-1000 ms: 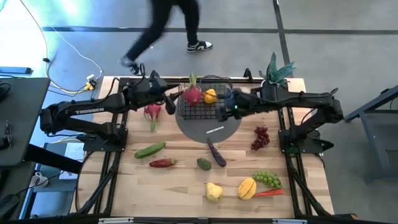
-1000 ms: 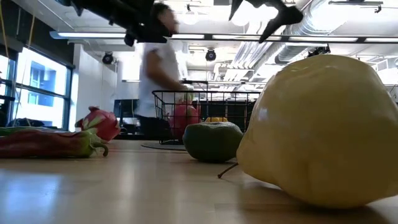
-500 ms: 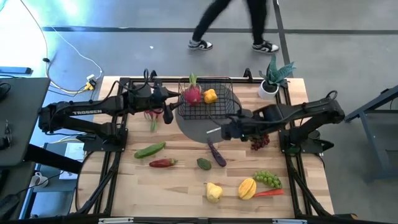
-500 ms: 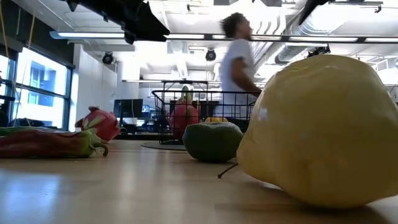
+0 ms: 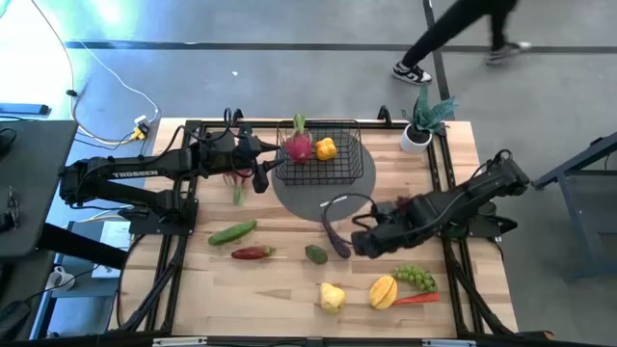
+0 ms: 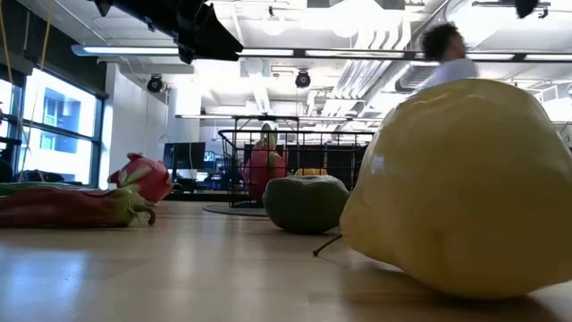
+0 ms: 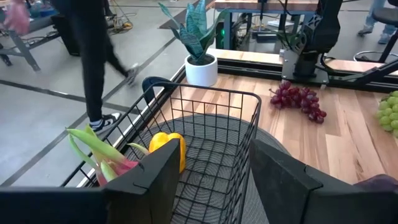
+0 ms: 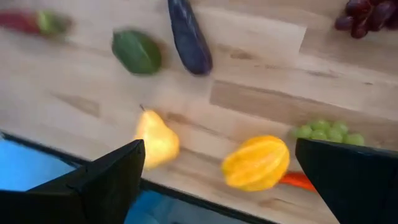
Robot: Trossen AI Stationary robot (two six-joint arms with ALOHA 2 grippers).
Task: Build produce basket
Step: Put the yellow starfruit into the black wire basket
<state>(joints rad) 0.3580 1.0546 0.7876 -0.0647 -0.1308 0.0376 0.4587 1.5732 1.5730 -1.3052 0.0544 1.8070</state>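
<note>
Now our right hand [image 5: 362, 241] hangs wide open over the worktop [image 5: 289, 289] beside the eggplant [image 5: 335, 238], our left hand [image 5: 262, 173] part-open and empty at the basket [image 5: 349, 166], which holds 2 pieces, remaining produce [image 5: 384, 290] scattered below.

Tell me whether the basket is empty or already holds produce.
Partly filled. The basket holds a pink dragon fruit and a yellow piece; the rest of its wire floor shows bare.
</note>
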